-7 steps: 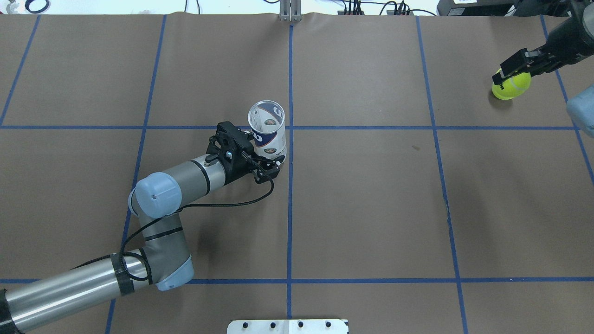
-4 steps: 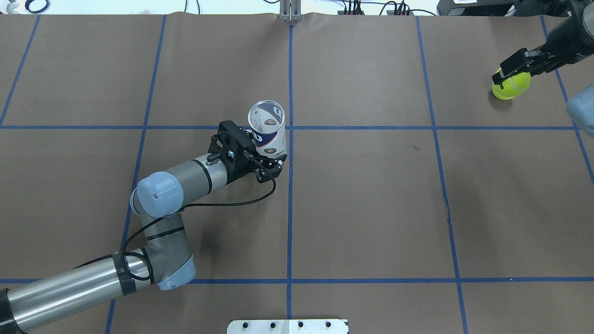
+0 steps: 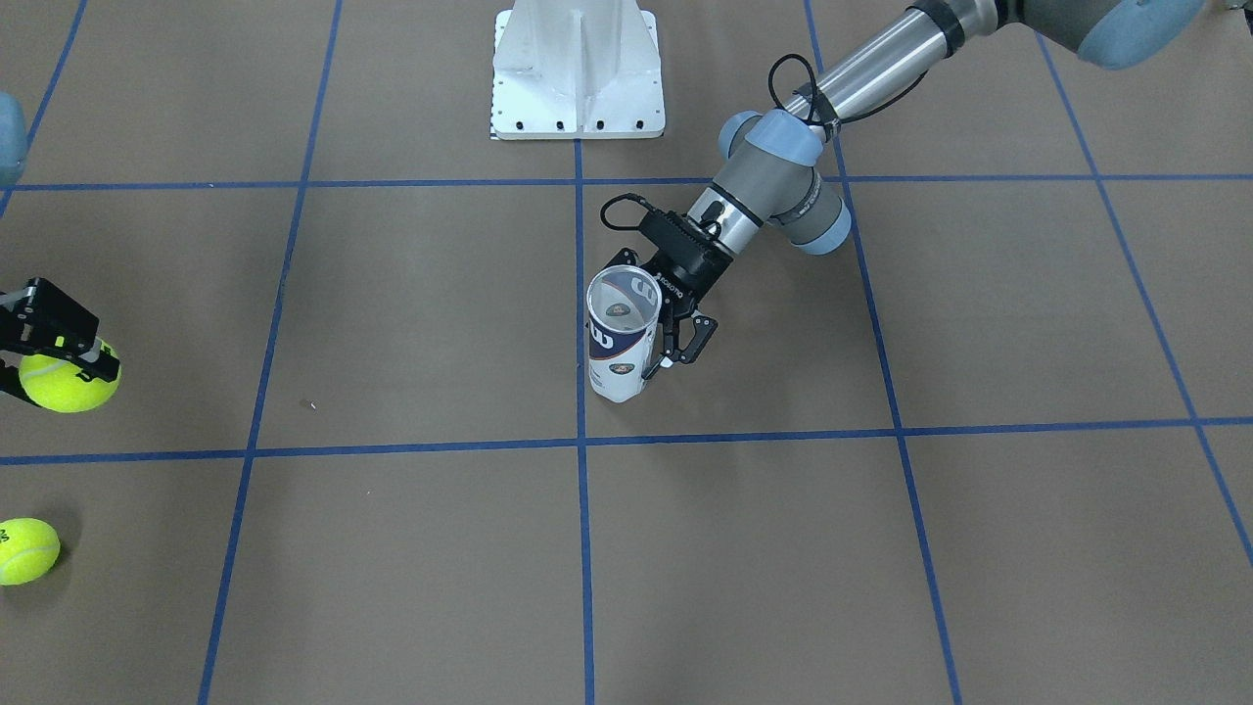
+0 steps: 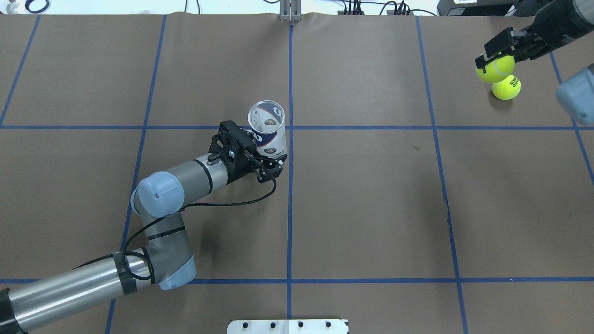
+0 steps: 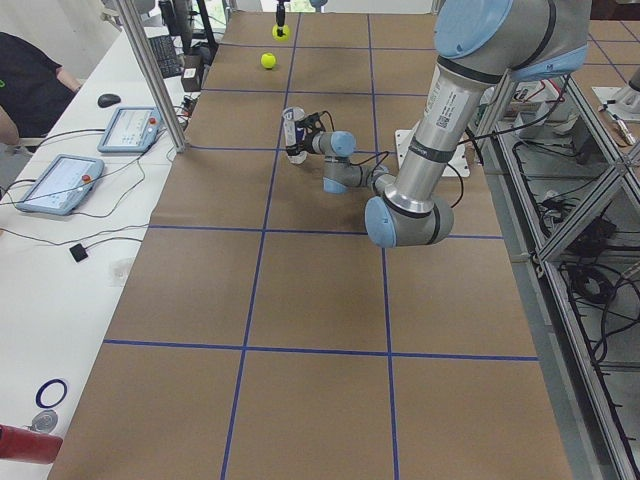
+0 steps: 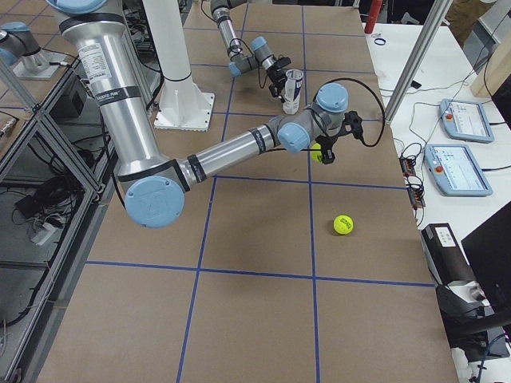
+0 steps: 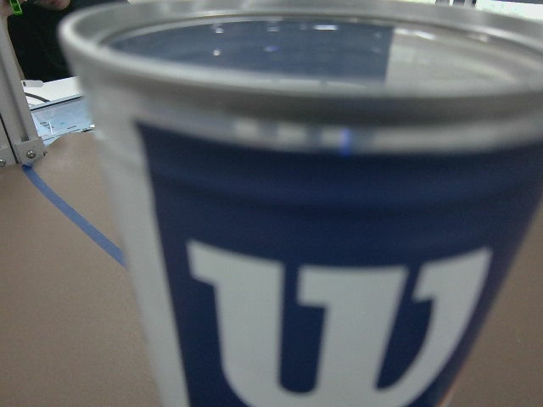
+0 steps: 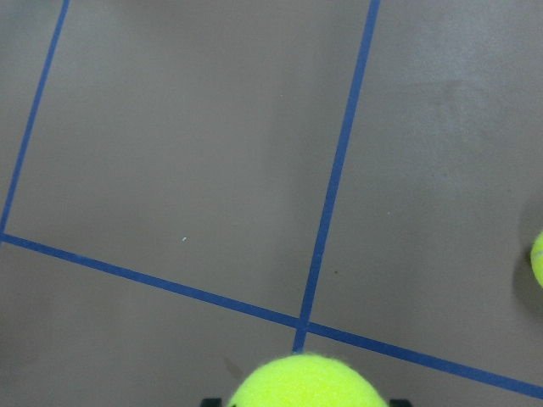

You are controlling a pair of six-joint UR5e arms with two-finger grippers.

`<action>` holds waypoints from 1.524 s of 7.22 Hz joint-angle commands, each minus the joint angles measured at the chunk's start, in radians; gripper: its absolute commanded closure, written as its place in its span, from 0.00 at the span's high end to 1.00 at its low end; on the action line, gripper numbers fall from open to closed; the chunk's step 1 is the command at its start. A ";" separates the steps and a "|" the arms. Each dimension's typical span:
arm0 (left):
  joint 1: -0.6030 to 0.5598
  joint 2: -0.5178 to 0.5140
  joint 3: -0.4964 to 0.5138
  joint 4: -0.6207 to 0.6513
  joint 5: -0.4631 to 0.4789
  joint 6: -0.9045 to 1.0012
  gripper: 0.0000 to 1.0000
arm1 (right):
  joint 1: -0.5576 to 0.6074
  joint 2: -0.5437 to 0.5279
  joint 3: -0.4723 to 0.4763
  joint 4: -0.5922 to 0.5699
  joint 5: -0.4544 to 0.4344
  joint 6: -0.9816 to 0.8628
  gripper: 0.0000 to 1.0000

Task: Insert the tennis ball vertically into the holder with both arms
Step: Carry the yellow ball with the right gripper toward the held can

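Overhead faces front view (both share the holder)

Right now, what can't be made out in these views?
- Overhead view: the holder covers most of the far finger of the left gripper.
- Left wrist view: the blurred holder fills most of the frame, and no fingers show.
- Right wrist view: the bottom edge cuts the held tennis ball and the right edge cuts the loose ball. The right gripper barely shows.

Mouth of the holder gapes straight up, open air above it, but the left gripper and its arm crowd the robot's-left flank. The right gripper, clutching a tennis ball, has a broad run of table toward it, a loose ball just beside
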 commanded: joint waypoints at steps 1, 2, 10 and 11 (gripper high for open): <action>0.000 -0.007 0.002 0.000 0.000 0.000 0.98 | -0.064 0.083 0.042 0.000 -0.001 0.200 0.00; 0.000 -0.009 0.002 0.002 0.000 0.000 0.98 | -0.100 0.110 0.054 0.003 -0.015 0.266 0.00; 0.000 -0.009 0.002 0.000 0.000 0.000 0.98 | -0.321 0.356 0.015 -0.003 -0.205 0.544 0.00; 0.000 -0.009 0.002 0.002 0.000 0.000 0.98 | -0.361 0.402 -0.019 -0.003 -0.255 0.563 0.00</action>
